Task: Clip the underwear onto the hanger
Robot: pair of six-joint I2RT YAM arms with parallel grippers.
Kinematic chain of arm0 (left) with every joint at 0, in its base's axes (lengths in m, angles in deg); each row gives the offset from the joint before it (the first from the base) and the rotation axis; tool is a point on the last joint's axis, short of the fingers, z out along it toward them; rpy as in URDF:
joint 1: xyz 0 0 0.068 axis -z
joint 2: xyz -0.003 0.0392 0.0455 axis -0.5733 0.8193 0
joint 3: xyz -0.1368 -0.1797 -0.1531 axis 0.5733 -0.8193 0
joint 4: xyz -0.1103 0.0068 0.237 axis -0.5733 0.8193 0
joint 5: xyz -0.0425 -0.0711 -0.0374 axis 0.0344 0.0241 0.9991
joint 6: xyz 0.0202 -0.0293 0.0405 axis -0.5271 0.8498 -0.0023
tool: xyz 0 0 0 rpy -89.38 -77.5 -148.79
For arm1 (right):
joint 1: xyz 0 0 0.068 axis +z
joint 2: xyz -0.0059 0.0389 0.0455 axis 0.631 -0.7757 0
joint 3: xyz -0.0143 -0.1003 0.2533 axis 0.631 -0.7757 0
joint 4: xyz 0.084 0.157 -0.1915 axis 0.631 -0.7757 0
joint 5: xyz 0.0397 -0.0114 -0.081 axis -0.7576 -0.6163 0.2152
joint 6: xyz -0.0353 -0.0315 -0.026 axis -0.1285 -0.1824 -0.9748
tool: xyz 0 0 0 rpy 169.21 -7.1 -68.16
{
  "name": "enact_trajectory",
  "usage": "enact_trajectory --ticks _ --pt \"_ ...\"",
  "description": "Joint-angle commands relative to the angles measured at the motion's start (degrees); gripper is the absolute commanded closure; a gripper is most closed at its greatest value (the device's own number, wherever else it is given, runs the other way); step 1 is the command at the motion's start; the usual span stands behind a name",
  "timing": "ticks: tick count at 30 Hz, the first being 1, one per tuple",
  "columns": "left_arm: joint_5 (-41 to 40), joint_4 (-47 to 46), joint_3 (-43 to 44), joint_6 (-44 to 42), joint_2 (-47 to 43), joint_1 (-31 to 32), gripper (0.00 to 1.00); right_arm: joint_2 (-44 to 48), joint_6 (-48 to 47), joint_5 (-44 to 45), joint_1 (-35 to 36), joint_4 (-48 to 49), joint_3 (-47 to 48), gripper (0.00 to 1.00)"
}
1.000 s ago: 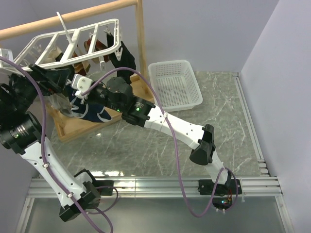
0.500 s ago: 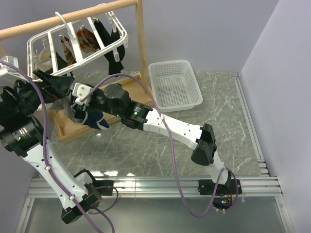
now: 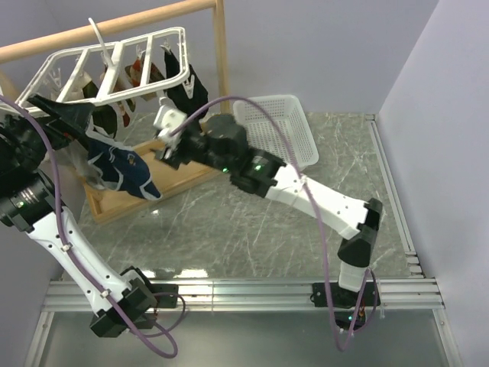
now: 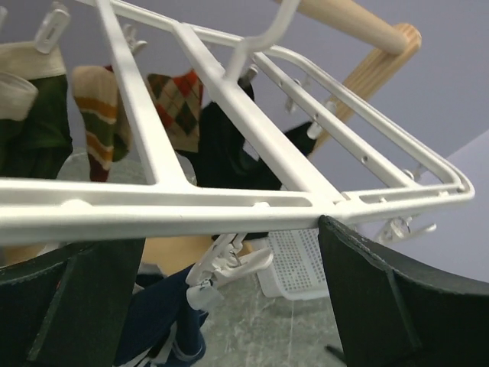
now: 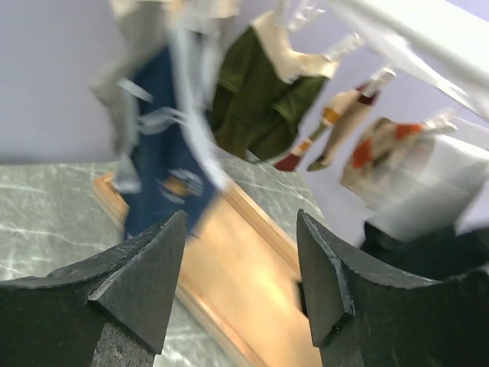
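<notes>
Hanging from the wooden rail, the hanger tilts, and the underwear dangles below its near edge, apparently caught by one clip.

The left gripper sits just under that edge with its jaws spread wide, the hanger's front bar crossing the gap but not squeezed. The right gripper stands off to the hanger's right, jaws apart and empty.

The risk is a shallow bite. If the clip pinches only the trim, a swing of the hanger or a brush from either arm could pull the fabric free and drop it.

The hanger is stiff, glossy white plastic in a rectangular grid. The underwear is soft, limp navy cloth with thin white edging. The clip is small, ribbed and white.
</notes>
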Motion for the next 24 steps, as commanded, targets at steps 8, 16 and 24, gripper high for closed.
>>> enact_trajectory --ticks 8,16,24 --pt "7.1 -9.8 0.8 6.3 0.7 -8.8 0.05 11.1 14.2 -15.6 -12.8 -7.9 -3.3 0.37" --pt "13.6 -11.8 -3.4 8.5 -1.6 -10.0 0.06 6.7 17.0 -23.0 -17.1 -5.5 2.7 0.37" --pt "21.5 -8.0 -3.0 6.7 -2.4 -13.4 0.05 1.0 18.6 -23.1 -17.1 -2.9 10.2 0.36"
